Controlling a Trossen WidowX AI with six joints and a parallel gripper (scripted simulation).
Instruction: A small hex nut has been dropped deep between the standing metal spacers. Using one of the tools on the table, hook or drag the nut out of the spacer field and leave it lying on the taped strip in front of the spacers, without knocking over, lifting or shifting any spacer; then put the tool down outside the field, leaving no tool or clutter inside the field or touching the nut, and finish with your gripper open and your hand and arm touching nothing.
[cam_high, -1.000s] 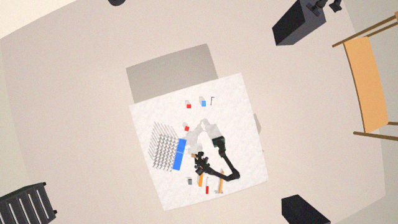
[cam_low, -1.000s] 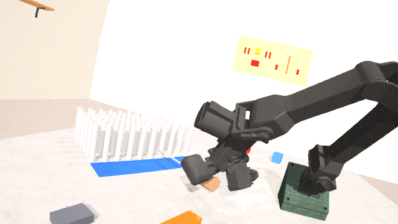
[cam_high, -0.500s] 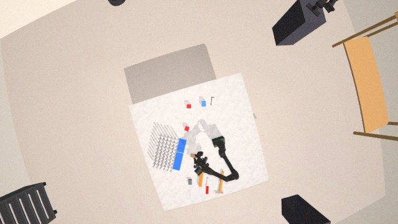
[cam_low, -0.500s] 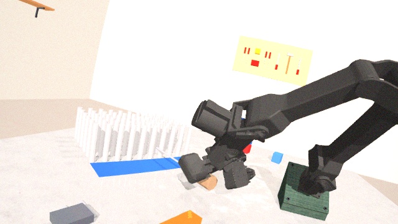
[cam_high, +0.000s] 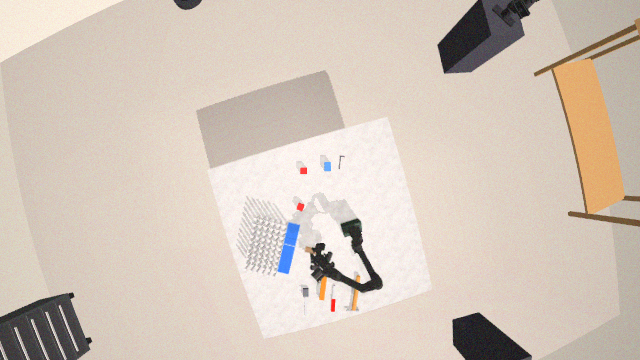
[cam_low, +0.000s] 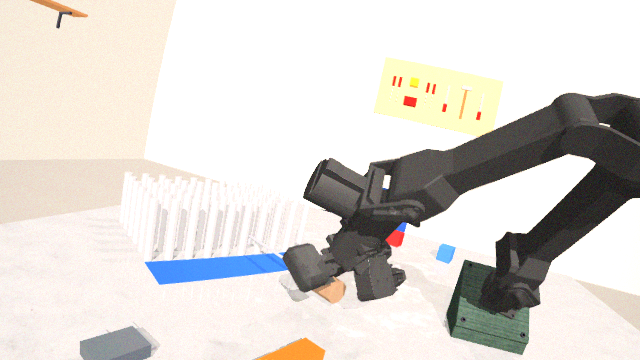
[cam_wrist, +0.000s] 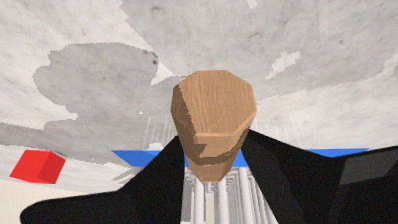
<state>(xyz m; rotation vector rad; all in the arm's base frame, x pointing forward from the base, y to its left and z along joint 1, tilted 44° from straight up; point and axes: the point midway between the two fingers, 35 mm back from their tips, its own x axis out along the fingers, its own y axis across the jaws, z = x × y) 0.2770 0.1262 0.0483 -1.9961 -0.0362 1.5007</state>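
Note:
My gripper (cam_high: 315, 253) (cam_low: 340, 281) (cam_wrist: 209, 136) is shut on the wooden handle (cam_high: 309, 250) (cam_low: 331, 291) (cam_wrist: 217, 102) of a tool, low over the table in front of the taped strip. Its thin pale rod (cam_low: 266, 244) reaches over the blue taped strip (cam_high: 284, 265) (cam_low: 200, 271) (cam_wrist: 134, 158) to the front of the spacers. Its far end is too small to tell. The white metal spacers (cam_high: 265, 240) (cam_low: 191, 230) (cam_wrist: 245, 192) stand upright in a dense block behind the strip. I cannot make out the nut in any view.
A grey block (cam_high: 305, 292) (cam_low: 115, 345), two orange-handled tools (cam_high: 323, 288) (cam_high: 356, 292) and a red-handled tool (cam_high: 333, 305) lie on one side. Red cubes (cam_high: 300, 206) (cam_high: 303, 170), a blue cube (cam_high: 327, 166) (cam_low: 445, 253) and a hex key (cam_high: 340, 162) lie opposite.

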